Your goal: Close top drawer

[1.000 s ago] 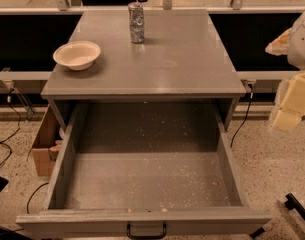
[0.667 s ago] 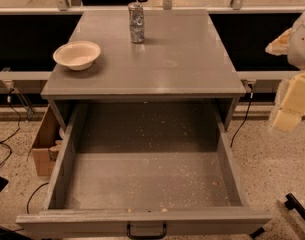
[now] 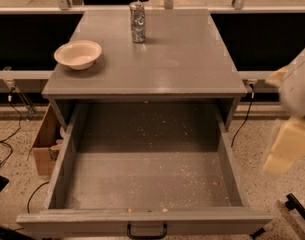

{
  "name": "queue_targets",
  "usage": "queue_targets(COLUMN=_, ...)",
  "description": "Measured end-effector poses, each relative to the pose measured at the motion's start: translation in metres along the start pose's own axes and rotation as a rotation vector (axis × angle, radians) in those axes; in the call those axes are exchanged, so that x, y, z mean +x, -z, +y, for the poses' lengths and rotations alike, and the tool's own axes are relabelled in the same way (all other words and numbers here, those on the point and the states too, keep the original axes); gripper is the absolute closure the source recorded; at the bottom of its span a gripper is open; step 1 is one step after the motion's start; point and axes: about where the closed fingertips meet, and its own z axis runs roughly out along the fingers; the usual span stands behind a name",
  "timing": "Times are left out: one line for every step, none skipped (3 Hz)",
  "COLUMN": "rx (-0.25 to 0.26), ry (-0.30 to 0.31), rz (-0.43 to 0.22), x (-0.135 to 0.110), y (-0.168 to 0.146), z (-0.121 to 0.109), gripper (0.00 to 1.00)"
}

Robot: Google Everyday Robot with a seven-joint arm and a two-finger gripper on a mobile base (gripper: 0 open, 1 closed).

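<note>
While nothing on the left has moved, the right side has changed. The box (image 3: 42, 144) sits on the floor by the cabinet, same as a second ago. The bowl (image 3: 78, 54) rests on the left of the tabletop (image 3: 182, 59), and the can (image 3: 137, 21) stands upright near the back. Neither has shifted.

The drawer (image 3: 92, 223) is in the middle, at the top of the cabinet. It is pulled all the way out toward the camera, just as far as before. Crumbs lie on its grey floor. Its black handle (image 3: 147, 231) is at the bottom edge of the view, with nothing touching it.

The pincer (image 3: 289, 146) is far right, out beside the drawer and apart from it. It has dropped lower than it was a second ago. It is open, and it has hold of nothing.

So I think the arm is only getting ready. The push on the drawer front has not begun.
</note>
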Motion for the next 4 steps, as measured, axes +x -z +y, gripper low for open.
queue_targets(rx=0.044, ry=-0.040, rz=-0.022, x=0.007, y=-0.019, z=0.041, gripper=0.23)
queue_targets(rx=0.067, ry=-0.097, rz=-0.059, x=0.010, y=-0.050, z=0.084, gripper=0.47)
queue_targets(rx=0.053, ry=-0.144, rz=-0.093, x=0.020, y=-0.091, z=0.131, gripper=0.70)
queue_targets(rx=-0.033, ry=-0.168, rz=-0.082, x=0.044, y=-0.159, z=0.185, gripper=0.93)
